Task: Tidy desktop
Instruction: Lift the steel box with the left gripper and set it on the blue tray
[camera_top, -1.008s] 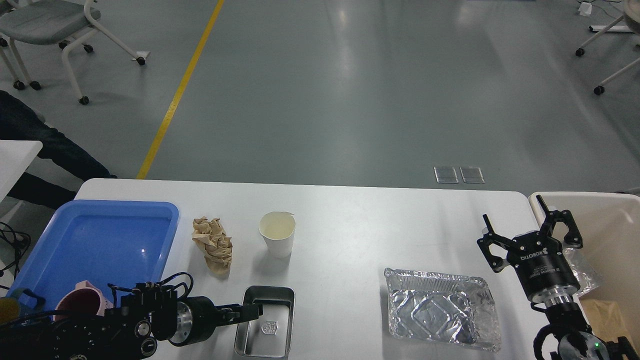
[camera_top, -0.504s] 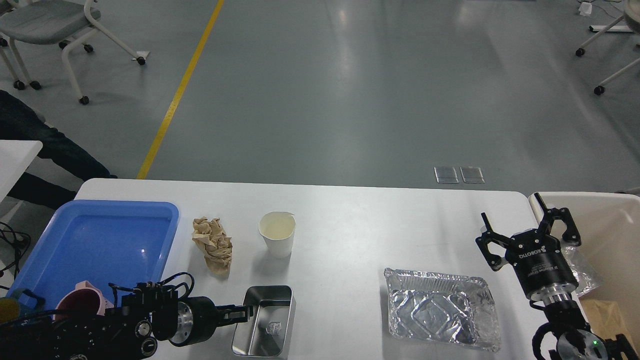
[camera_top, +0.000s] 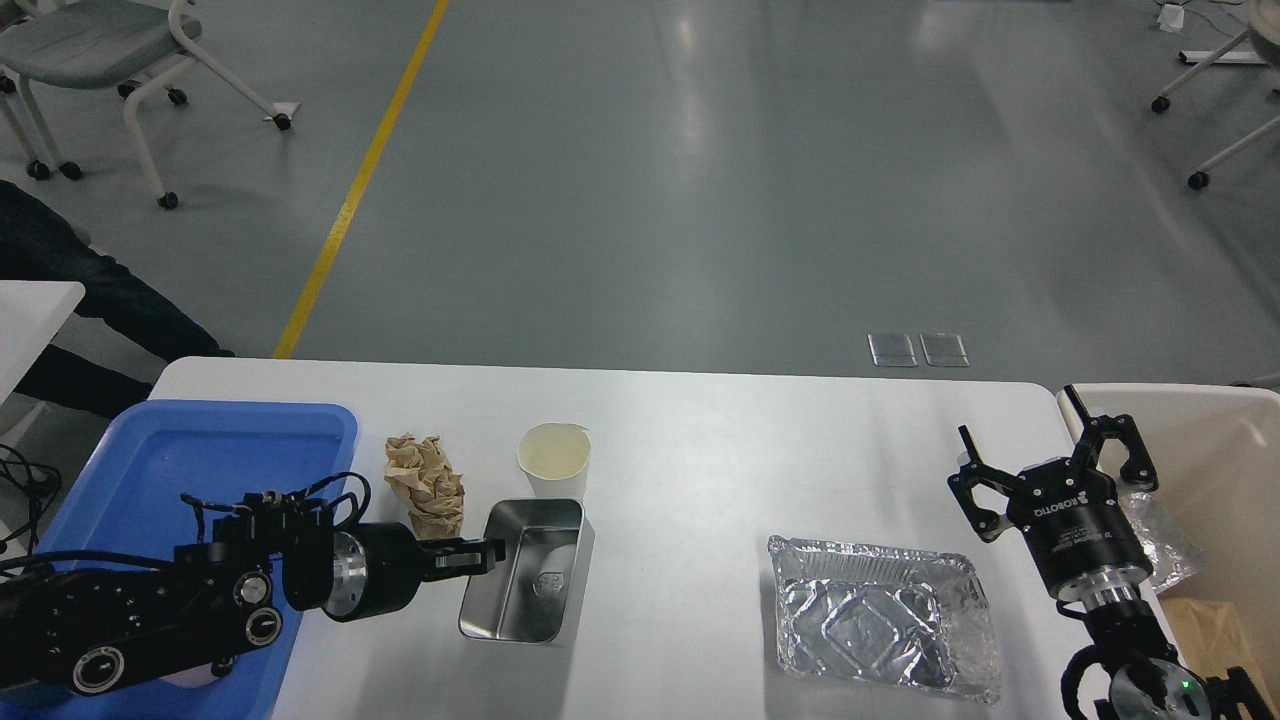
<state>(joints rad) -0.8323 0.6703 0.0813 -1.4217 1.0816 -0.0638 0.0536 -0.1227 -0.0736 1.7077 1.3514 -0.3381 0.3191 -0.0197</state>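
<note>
The wide white rectangular counter (camera_top: 700, 450) with rounded corners fills the lower half of the head view. Near its front left, the left tool (camera_top: 478, 557) pinches the near-left rim of a rectangular stainless steel tin (camera_top: 525, 575), which is tilted with its right side raised. Just behind the tin stand a white paper cup (camera_top: 553, 460) and a crumpled brown paper wad (camera_top: 428, 485). A blue plastic tray (camera_top: 180, 460) sits at the counter's left end. To the right lies a crinkled rectangular foil pan (camera_top: 885, 615). Beyond it the right tool (camera_top: 1050, 460), fingers spread wide and holding nothing, hangs beside a beige bin (camera_top: 1230, 440).
</note>
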